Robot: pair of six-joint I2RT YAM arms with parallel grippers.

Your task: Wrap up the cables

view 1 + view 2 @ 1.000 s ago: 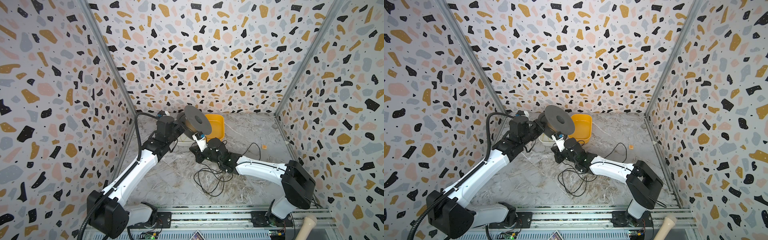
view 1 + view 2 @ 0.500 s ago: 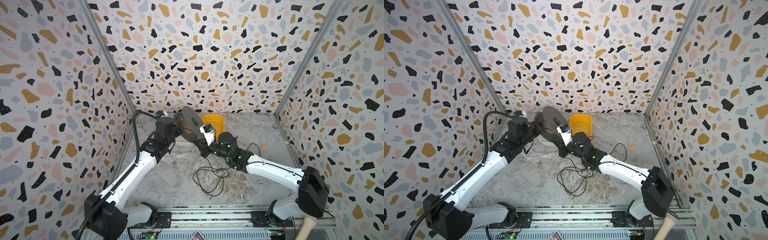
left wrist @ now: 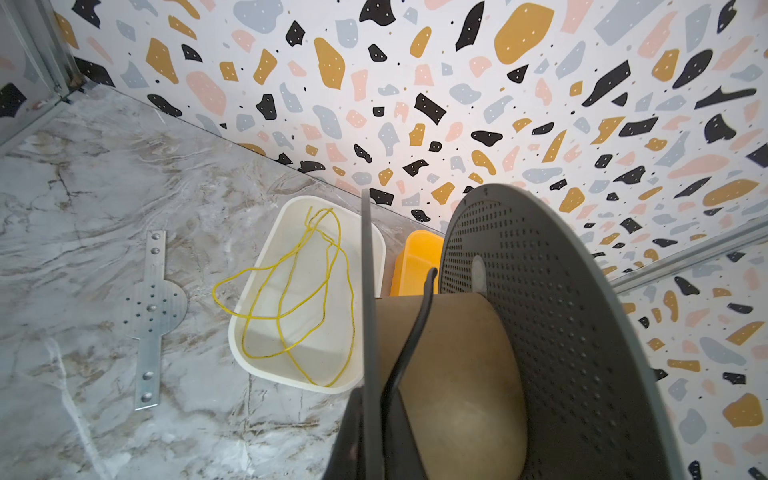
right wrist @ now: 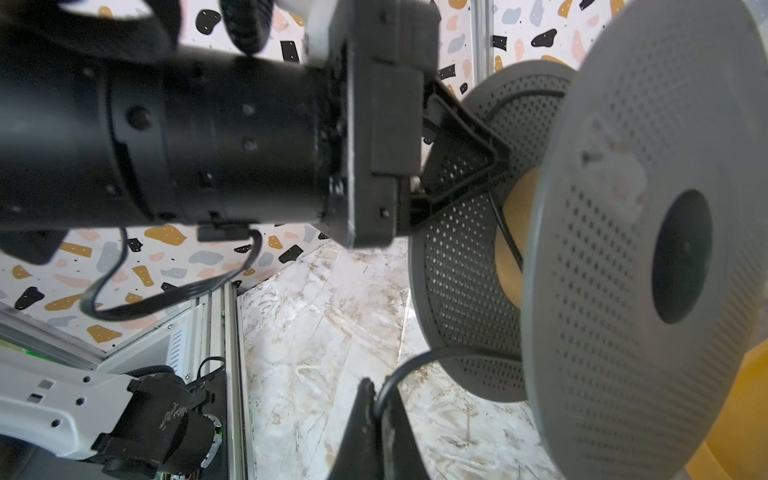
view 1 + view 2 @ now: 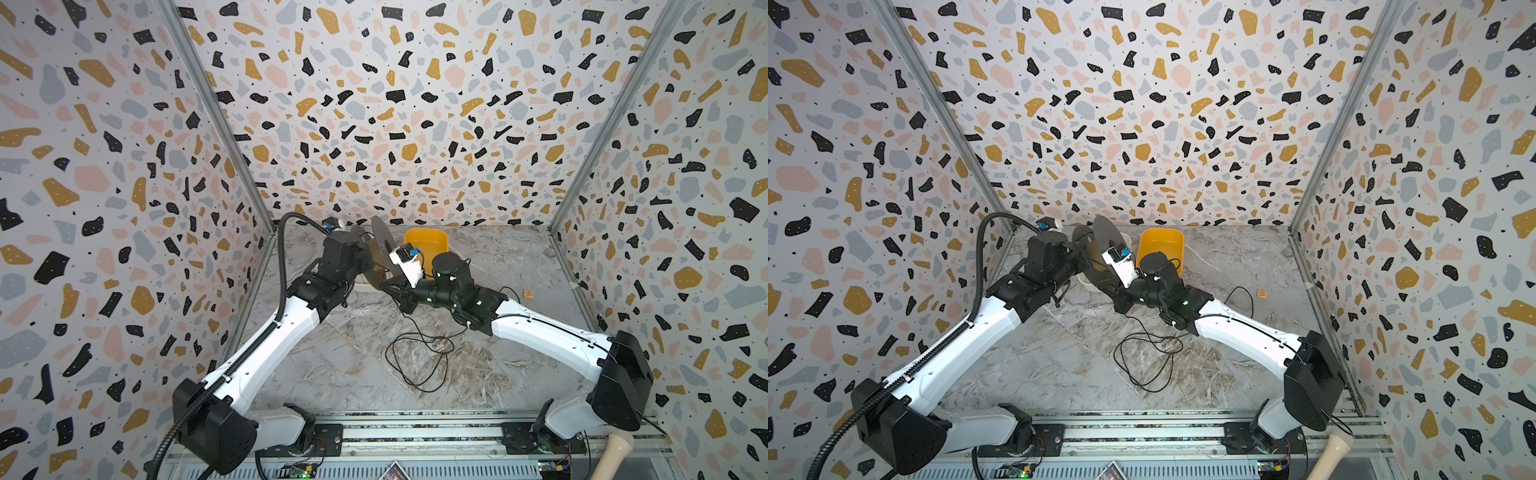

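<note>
Since the frame a second back, the spool has turned from broad face to nearly edge-on in both top views, and the right arm has swung its elbow outward.

Fingers: in the right wrist view the right gripper is pinched tight on the black cable. The left gripper is clamped on the rim of one spool flange; only dark, blurred finger stubs show there. In both top views the left fingertips are hidden behind wrist and spool, while the right gripper's fingers show in front of the spool's lower edge.

Cable: one strand crosses the cardboard core; whether further turns lie on it cannot be made out. From the right fingers it drops to slack loops at the middle of the table, partly hidden under the right forearm; its ends cannot be traced.

Spool: held near the back edge, masking part of the white tray and the yellow tub behind it.

Count: one spool with two grey perforated flanges; one black cable; one yellow cord, draped in and over the tray; one tray; one tub; one metal bracket, seen only in the left wrist view; one small orange piece near the right edge; one wooden handle beyond the front right corner, cut off by the frame.
</note>
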